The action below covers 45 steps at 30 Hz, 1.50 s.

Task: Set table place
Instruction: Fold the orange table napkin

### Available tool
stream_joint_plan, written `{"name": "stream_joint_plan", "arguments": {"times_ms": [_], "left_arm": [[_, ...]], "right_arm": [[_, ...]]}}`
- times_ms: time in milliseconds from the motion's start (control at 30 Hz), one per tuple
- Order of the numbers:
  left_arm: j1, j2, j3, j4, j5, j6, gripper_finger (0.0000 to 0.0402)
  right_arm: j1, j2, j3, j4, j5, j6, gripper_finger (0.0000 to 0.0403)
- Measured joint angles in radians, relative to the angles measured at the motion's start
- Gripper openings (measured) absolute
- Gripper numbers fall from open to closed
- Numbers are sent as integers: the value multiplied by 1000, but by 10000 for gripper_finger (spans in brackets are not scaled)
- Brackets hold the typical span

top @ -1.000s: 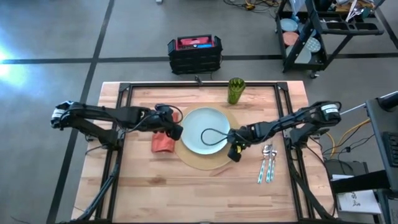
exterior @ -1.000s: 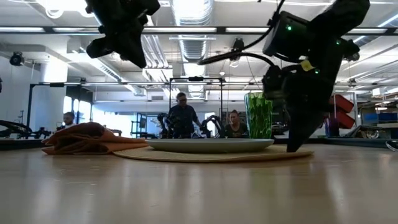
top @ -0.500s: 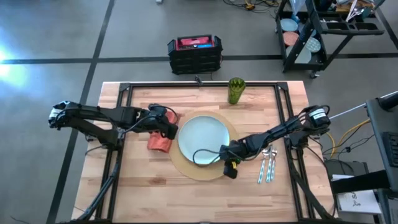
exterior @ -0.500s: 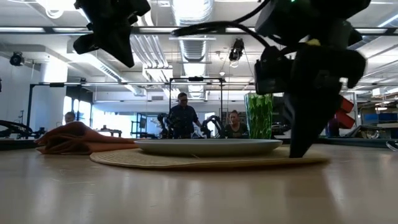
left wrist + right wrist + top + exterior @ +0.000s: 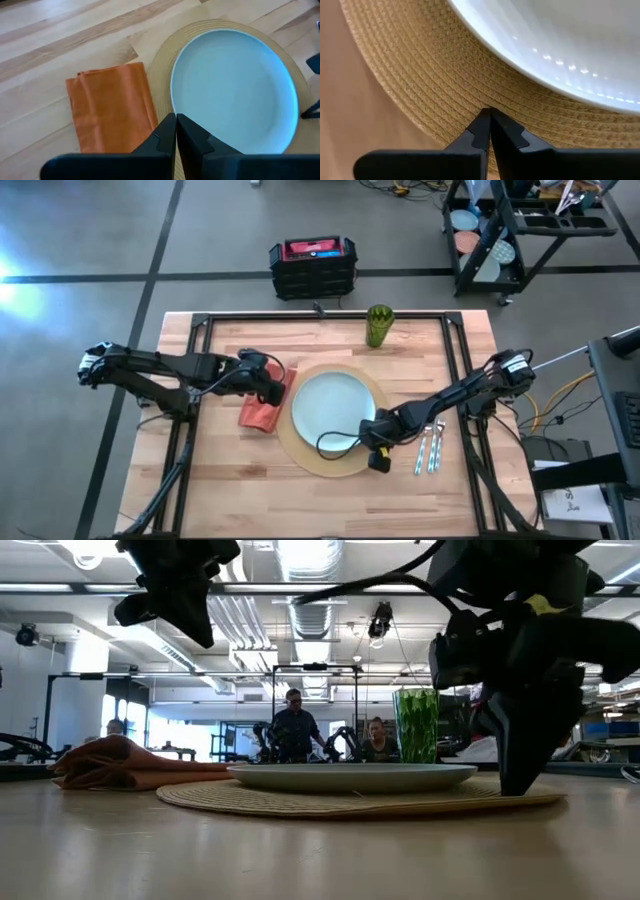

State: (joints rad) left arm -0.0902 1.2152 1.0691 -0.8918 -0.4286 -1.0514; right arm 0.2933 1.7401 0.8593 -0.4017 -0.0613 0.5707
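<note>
A pale blue-white plate (image 5: 335, 405) sits on the round tan placemat (image 5: 300, 450) at the table's middle. An orange napkin (image 5: 258, 412) lies folded on the wood just left of the mat. My right gripper (image 5: 380, 460) is shut, its tips down on the mat's near right part. My left gripper (image 5: 278, 388) is shut and hangs well above the napkin's far end and the plate's left rim, touching nothing. A green cup (image 5: 379, 325) stands at the far edge. Silver cutlery (image 5: 430, 445) lies right of the mat. My right gripper presses its shut fingertips down on the placemat's woven band (image 5: 470, 107), between the plate's rim (image 5: 560, 40) and the mat's outer edge, at the near right. The fingers slant down from the table's right. The mat lies flat on the table with the plate on it.
Black frame rails run along the table's edges (image 5: 200, 330). A black crate with a red top (image 5: 313, 265) stands on the floor beyond the far edge, and a black cart (image 5: 530, 230) at the far right. Bare wood lies along the near edge. People show in the room behind (image 5: 292, 730).
My right gripper, shut with its tips on the placemat, has moved toward the table's near edge, and the mat with the plate has slid that way with it. My left gripper has drawn a little toward the table's left.
</note>
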Motion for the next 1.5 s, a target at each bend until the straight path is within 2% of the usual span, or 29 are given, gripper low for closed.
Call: {"name": "stream_joint_plan", "arguments": {"times_ms": [300,433,600,700,867,1033,1200,1500], "left_arm": [[-57,0,0,-21,0,-71,0],[-86,0,0,-78,-3,-120,0],[-86,27,-48,-243,-16,-166,0],[-48,30,-135,-158,57,-141,0],[-17,29,-326,133,180,-149,0],[-43,30,-436,274,306,-263,0],[-109,27,-443,273,312,-362,0],[-211,127,-440,349,278,-524,0]], "right_arm": [[-111,-8,0,-46,94,-134,0],[-123,-57,-1,-80,55,-139,0],[-99,-204,37,-92,-17,-42,0],[-102,-322,80,-81,5,8,1],[-92,-492,172,-79,152,17,23],[-93,-556,239,-231,263,32,40],[-92,-557,274,-369,274,33,34],[-76,-545,261,-383,272,44,26]]}}
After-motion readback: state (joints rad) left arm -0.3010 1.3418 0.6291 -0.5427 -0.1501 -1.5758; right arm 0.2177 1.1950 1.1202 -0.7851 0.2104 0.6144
